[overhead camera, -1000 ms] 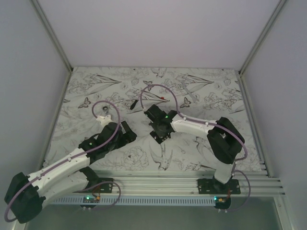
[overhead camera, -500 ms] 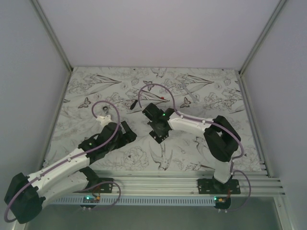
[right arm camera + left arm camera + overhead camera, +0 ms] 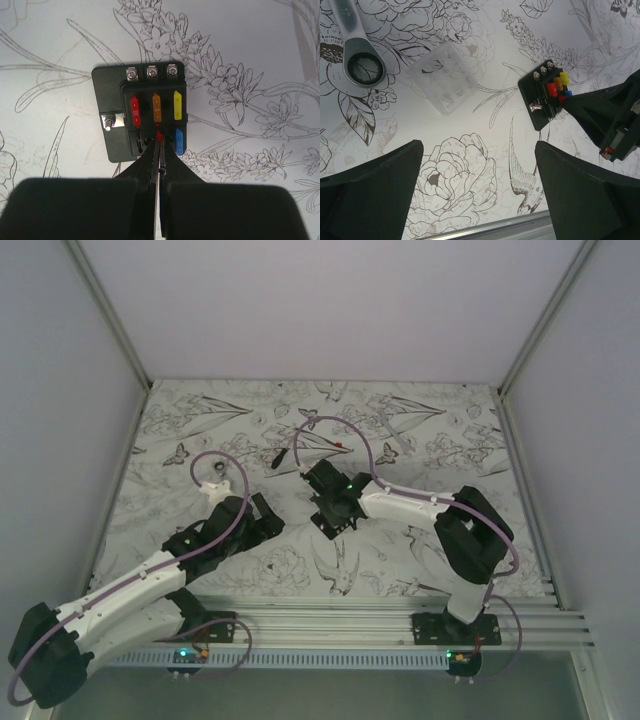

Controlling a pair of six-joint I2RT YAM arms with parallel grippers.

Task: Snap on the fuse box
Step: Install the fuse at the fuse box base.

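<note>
Black matte plastic, round-cornered with three silver screws, the fuse box point(image 3: 142, 112) is lying on a flower-printed white table covering point(image 3: 250, 40) at the tips of the right gripper point(image 3: 160, 150), whose jaws are pressing together at a small red fuse point(image 3: 160, 134) beside a blue one point(image 3: 180, 141), with red, orange and yellow blades point(image 3: 156, 109) beyond. The left gripper point(image 3: 480, 190) is hovering with jaws spread wide, a clear moulded cover point(image 3: 445, 75) and a shiny steel wrench point(image 3: 357, 55) lying ahead of it.
</note>
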